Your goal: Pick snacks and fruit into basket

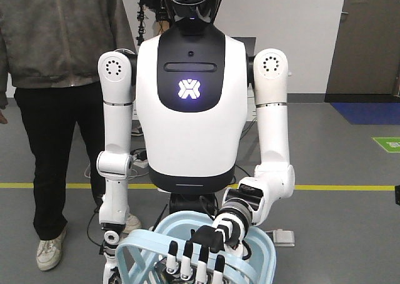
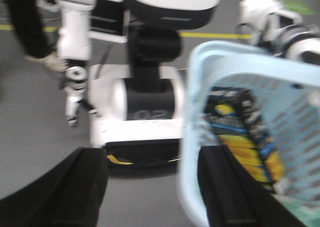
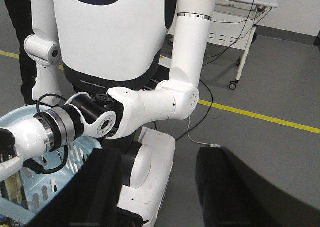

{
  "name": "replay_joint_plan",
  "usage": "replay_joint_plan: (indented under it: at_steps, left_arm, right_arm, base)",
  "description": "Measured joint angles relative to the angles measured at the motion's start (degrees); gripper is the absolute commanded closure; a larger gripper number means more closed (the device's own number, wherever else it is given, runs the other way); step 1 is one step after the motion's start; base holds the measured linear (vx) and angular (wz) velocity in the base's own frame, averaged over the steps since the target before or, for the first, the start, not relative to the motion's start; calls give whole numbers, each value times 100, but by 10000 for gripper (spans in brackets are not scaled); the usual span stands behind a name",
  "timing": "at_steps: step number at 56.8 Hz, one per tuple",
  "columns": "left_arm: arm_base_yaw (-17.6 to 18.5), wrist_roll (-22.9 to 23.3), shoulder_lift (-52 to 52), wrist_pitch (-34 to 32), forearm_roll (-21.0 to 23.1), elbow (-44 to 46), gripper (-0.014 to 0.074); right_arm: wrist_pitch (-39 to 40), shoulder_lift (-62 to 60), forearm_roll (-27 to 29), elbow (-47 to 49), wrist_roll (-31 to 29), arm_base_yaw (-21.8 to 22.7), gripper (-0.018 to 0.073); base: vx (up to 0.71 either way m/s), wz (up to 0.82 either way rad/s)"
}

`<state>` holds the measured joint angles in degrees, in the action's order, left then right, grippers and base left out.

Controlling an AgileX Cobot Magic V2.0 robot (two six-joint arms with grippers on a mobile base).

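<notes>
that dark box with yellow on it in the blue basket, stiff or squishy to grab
Probably stiff: the box shows flat faces and straight edges. Likely light, being a slim carton. It stands tilted in the basket, so a nudge might tip it.

A smooth grey floor point(image 1: 350, 165) is crossed by a yellow taped line point(image 1: 350, 187), with a blue mat point(image 1: 369, 112) and a green floor marking point(image 1: 389, 144) farther back. The far wall point(image 1: 300, 34) is white, beside a dark door point(image 1: 369, 40). A white wheeled trolley point(image 3: 227, 37) trails loose cables point(image 3: 220, 54). Dark gear point(image 1: 150, 9) stands against the wall, perhaps a camera stand. Lighting is even and indoor.
</notes>
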<state>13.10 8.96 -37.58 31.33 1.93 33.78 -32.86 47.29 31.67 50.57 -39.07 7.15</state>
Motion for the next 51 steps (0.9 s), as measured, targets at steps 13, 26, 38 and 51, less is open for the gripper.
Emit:
replay_joint_plan:
  at_steps: [13,26,38,51]
  left_arm:
    - [-89,1514,476,352,-2366,0,101]
    - [-89,1602,516,352,-2455,0,101]
    - [-89,1623,516,352,-2455,0,101]
    - [-89,1623,516,352,-2455,0,101]
  right_arm:
    - [0,0,0,0,0,0,163]
    - [0,0,0,0,0,0,163]
    - [0,0,0,0,0,0,163]
    - [0,0,0,0,0,0,163]
  base:
    - [0,0]
    - [0,0]
    - [0,0]
    - [0,0]
